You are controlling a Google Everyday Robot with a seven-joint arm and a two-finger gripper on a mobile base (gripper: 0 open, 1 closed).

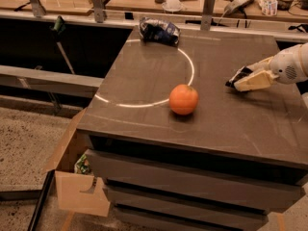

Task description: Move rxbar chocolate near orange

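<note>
The scene is dim and warm-toned. Light falls from above and from the far side, where the benches (72, 1) are brightest. A thin curved glare line arcs across the dark worktop (144, 76). The orange (183, 99) has a soft highlight on top and a small shadow under its near side. The pale gripper (236, 83), low over the worktop's right side, catches the light. The gap to the left is almost black.

One desk (231, 124) is counted. On it, one orange (183, 99) is counted toward the front edge and one snack bag (159, 31) at the back edge. One bar (239, 74) is counted, clamped in the one gripper (234, 82) near the right edge. One curved white line shows on the top. One box (77, 191) is counted below the front left corner.
</note>
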